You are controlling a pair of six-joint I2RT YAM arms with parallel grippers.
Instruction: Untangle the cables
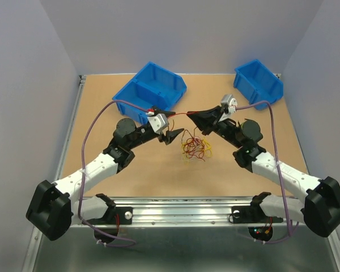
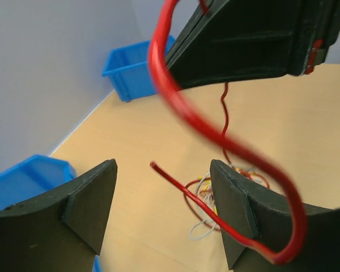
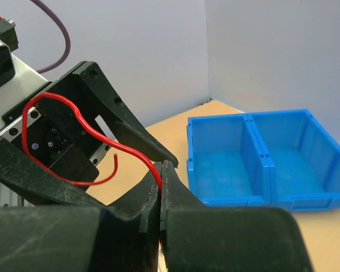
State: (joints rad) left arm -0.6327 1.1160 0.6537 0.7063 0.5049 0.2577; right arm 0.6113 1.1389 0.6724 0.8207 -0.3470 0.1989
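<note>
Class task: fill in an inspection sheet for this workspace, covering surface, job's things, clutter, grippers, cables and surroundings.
Surface: tan wooden table.
Job's things: wire bundle, red, yellow and white, tangled at centre; one red wire strung above it between the arms.
Clutter: blue double bin and blue single bin at the far edge.
Grippers: left gripper open, fingers wide apart; right gripper shut on the red wire.
Cables: purple cords along both arms.
Surroundings: plain grey walls.

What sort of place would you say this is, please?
Probably a lab test bench: a tan wooden tabletop boxed in by pale walls, a divided blue plastic bin, and a tangle of red and yellow cables.
</note>
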